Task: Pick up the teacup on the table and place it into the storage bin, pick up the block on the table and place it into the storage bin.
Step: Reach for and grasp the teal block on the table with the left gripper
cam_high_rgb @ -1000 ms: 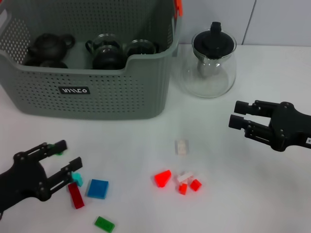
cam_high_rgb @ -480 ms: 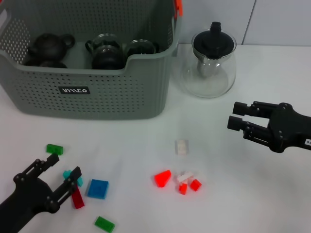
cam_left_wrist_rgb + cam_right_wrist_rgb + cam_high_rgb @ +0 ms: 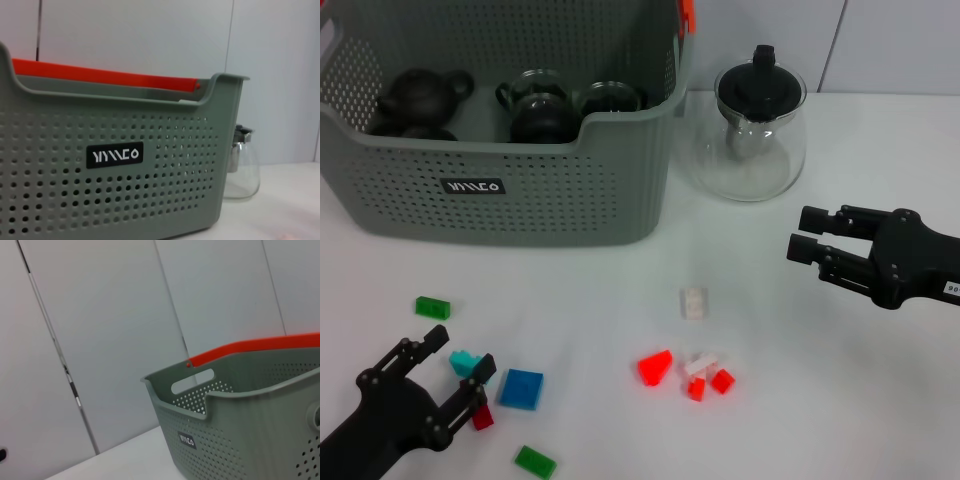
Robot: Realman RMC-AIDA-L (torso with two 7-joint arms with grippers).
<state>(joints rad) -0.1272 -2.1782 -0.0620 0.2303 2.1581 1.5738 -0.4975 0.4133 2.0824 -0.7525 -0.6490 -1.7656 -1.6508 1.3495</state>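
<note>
Nearest to me, low on my left, my left gripper reaches in from the bottom corner of the table, its arm angled up and inward. Its two fingers are spread apart and hold nothing. Their tips sit right at a cluster of small blocks: a dark red block partly under one finger, a teal block between the tips, and a blue square block just beside them. A green block lies nearer still, and another green block lies a little beyond my fingers.

Toward the middle of the table is a second cluster: a bright red block, a few small red and white pieces touching one another, and a white block lying apart, farther on.

To my right, my right gripper hangs over bare table, its arm coming in level from the side, fingers pointing inward. They stand slightly apart and grip nothing.

Farthest off stands the storage bin, large, grey-green, its sides perforated, a small black label with white lettering on its near wall and a long orange handle along the rim. Inside it rest a dark teapot and dark glass teacups. Just beside the bin, to the right, is a clear glass teapot with a black lid.
</note>
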